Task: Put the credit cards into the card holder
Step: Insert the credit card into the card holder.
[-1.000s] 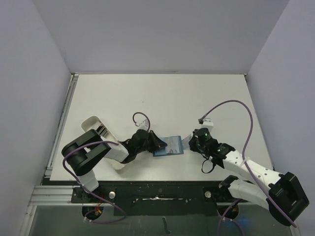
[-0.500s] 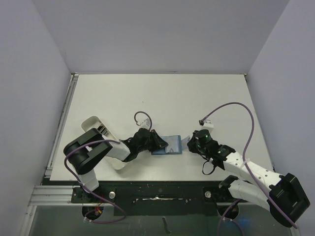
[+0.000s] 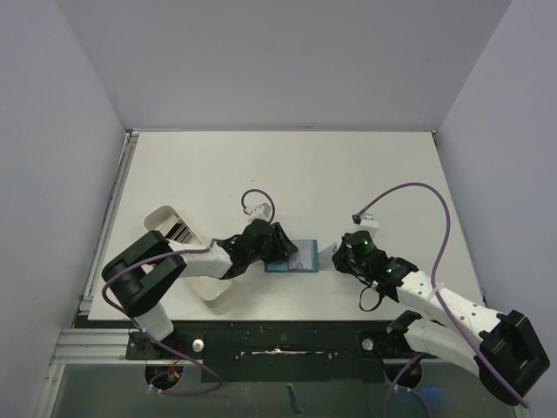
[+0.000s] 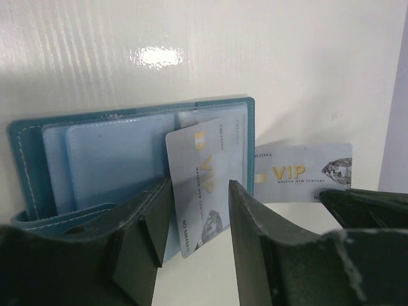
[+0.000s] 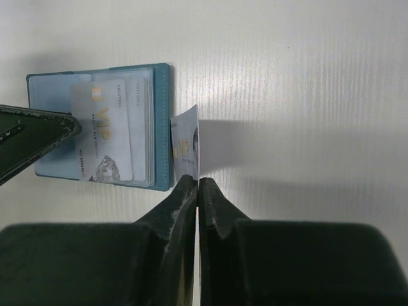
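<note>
First VIP card (image 4: pixel 194 153) lies in the card holder (image 4: pixel 115 153).
Your left gripper (image 4: pixel 197 197) stands half-open, empty; right gripper (image 5: pixel 197 185) pinches second VIP card (image 5: pixel 187 150) edgewise for insertion.

White table (image 3: pixel 287 170) is taking up the middle of the enclosure and catching a glare spot in the left wrist view. Long white oblong tray (image 3: pixel 162 216) is sitting toward the table's near left corner, lying on a diagonal. Something dark and striped is showing at its far end, too small to tell. Pale lilac walls (image 3: pixel 287 61) are closing in three sides. Metal rail (image 3: pixel 111 218) is running along the table's left edge.
</note>
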Available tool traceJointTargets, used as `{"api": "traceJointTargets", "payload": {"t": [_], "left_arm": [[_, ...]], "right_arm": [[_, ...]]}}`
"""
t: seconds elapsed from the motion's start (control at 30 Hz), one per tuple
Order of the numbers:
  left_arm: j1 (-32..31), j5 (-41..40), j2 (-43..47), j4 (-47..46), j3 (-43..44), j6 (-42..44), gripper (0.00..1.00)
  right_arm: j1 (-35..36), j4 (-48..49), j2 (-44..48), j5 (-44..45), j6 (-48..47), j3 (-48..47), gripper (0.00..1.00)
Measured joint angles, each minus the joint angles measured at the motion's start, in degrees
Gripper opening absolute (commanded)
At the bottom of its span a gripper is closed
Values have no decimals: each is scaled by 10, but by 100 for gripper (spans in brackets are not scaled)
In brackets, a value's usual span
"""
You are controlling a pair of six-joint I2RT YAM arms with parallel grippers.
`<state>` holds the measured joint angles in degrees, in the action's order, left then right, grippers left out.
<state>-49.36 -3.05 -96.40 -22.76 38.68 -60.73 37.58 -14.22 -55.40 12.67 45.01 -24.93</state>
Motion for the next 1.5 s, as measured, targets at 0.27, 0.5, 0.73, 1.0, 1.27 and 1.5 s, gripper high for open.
{"api": "traceJointTargets", "payload": {"t": [0.27,0.5,0.73,1.0,1.27,1.5], "left_arm": [[-1,-27,4,59,29,30,40],[-1,-29,5,63,29,36,40],[-1,-21,-1,53,29,33,39],[-8,-5,-24,24,36,23,39],[-9,4,-29,11,37,18,39],[-8,3,-28,12,37,17,39]], "right_arm": [[0,-23,-2,3,-7,-20,0],[0,-22,-21,4,-11,-28,0],[0,-8,-44,3,-13,-33,0],[0,-7,-50,4,-17,-34,0],[0,-36,-52,20,-29,-62,0],[0,-86,-46,53,-56,-105,0]]}}
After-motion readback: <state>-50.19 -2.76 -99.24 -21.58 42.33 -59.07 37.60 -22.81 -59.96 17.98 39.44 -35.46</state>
